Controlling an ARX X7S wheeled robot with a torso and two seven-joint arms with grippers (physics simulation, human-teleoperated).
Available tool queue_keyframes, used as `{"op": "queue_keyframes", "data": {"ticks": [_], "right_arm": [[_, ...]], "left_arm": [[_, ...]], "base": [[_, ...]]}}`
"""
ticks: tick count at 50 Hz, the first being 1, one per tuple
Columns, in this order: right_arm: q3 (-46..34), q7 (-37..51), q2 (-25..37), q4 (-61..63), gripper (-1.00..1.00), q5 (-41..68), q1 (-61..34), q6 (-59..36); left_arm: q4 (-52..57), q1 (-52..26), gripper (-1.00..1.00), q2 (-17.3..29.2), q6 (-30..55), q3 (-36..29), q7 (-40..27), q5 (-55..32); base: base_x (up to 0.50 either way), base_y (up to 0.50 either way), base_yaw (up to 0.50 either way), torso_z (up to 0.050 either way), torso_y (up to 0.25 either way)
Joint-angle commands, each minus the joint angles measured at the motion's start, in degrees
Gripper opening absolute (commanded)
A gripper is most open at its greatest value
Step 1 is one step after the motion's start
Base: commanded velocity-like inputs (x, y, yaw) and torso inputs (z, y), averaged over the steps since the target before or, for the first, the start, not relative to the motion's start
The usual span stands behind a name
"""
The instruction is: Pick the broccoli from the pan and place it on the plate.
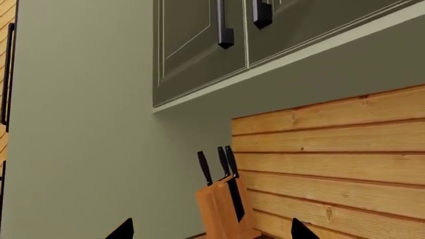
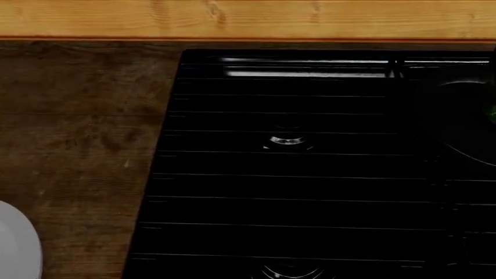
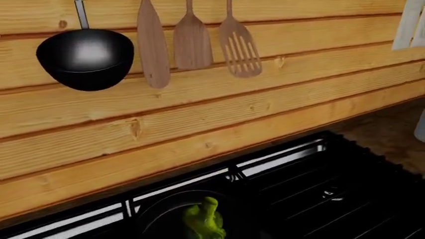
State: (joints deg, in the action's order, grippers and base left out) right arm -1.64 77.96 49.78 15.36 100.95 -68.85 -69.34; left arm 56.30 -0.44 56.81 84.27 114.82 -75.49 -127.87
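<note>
Head view shows us the black ridged gas stovetop set into the dark brown wooden counter, with the rim of the plain white round plate at the near left edge and the small round black pan at the far right edge. Our right wrist view finds the lumpy yellow-green broccoli floret lying inside that pan, below a pine-plank wall hung with a black wok and three wooden spatulas. Our left wrist view catches two dark tips of the left fingers, set well apart and empty, near a wooden knife block. Our right fingers are out of sight, so we cannot tell their state.
</note>
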Motion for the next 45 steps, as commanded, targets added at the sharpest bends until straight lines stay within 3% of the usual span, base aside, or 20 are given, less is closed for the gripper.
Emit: {"op": "queue_keyframes", "data": {"ticks": [1, 19, 32, 45], "right_arm": [[-2.06, -1.52, -0.85, -4.22, 1.0, -2.52, -0.7, 0.32], [-6.65, -14.75, -5.72, -13.47, 1.0, -16.74, 0.24, 5.91], [-8.87, -19.38, -6.89, -18.84, 1.0, -21.85, -1.28, 8.47], [-10.51, -20.82, -8.82, -23.0, 1.0, -24.5, -2.17, 10.06]], "left_arm": [[1.0, -1.75, 1.0, -1.1, 0.21, -2.62, 1.65, 2.15], [2.31, -3.57, 1.0, -0.68, -0.87, -8.89, 0.48, 4.77], [2.56, -3.37, 1.0, -0.38, -1.21, -9.82, -0.96, 3.79], [3.03, -5.83, 1.0, -0.48, -0.95, -14.68, -2.1, 5.14]], "base": [[0.0, 0.0, 0.0, 0.0, 0.0], [0.0, 0.0, 0.0, 0.0, 0.0], [0.0, 0.0, 0.0, 0.0, 0.0], [0.0, 0.0, 0.0, 0.0, 0.0]]}}
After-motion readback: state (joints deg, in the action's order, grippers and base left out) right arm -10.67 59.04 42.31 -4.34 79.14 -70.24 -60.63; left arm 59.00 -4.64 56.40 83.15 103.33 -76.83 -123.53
